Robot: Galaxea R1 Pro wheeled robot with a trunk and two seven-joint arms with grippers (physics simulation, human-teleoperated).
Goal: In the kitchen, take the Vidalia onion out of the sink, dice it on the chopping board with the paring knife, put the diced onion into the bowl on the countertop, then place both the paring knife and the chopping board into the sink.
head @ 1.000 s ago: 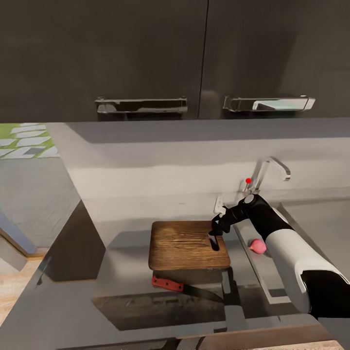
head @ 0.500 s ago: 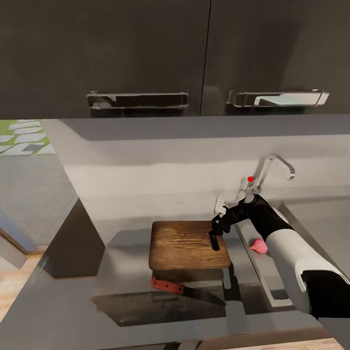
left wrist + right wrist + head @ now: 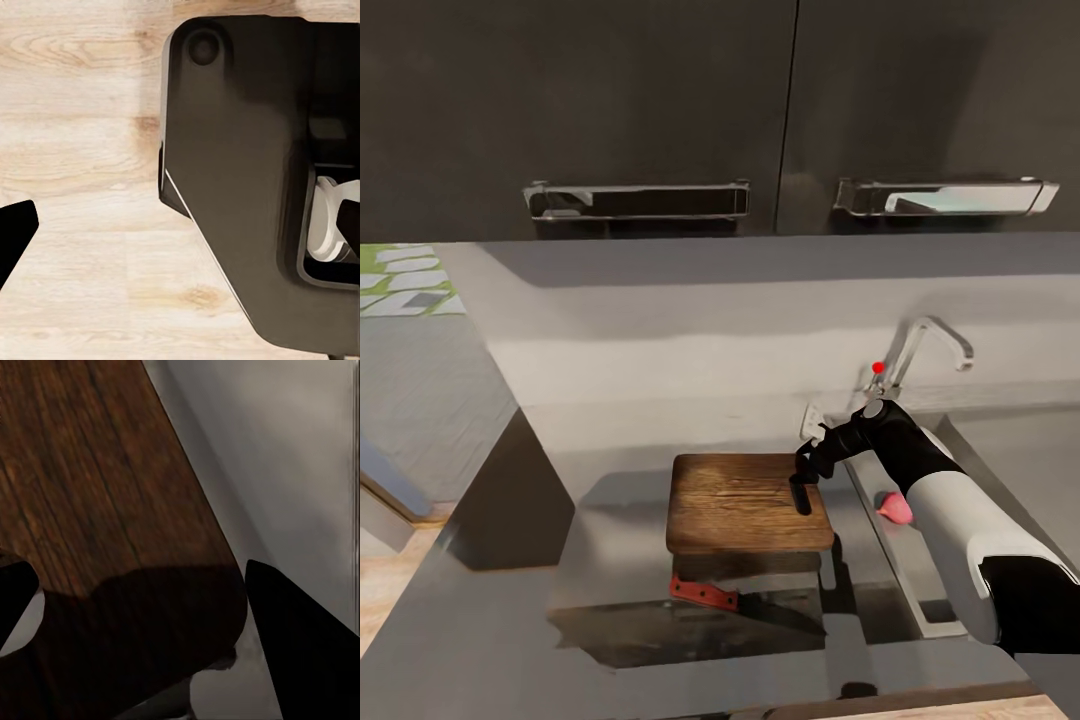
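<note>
The dark-brown chopping board (image 3: 740,502) hovers a little above the grey countertop (image 3: 610,500), with a shadow beneath it. My right gripper (image 3: 801,482) is shut on its handle-slot end. In the right wrist view the board (image 3: 112,525) lies between the two black fingers (image 3: 300,652). The paring knife (image 3: 705,593) lies on the countertop just in front of the board, its orange-red handle showing and its dark blade pointing right. The pink Vidalia onion (image 3: 895,507) rests in the sink (image 3: 920,590), beside my right forearm. My left gripper (image 3: 180,232) is open and empty over a wooden floor. The bowl is out of view.
The chrome tap (image 3: 920,350) with a red dot stands behind the sink. Dark wall cabinets (image 3: 660,110) with chrome handles hang overhead. A dark side panel (image 3: 515,500) bounds the countertop on the left. My own dark body (image 3: 247,187) shows in the left wrist view.
The head camera has shifted, so the cabinet handles sit higher and wider apart. My right gripper stays on the board's slot end. The knife now sits lower in the picture.
</note>
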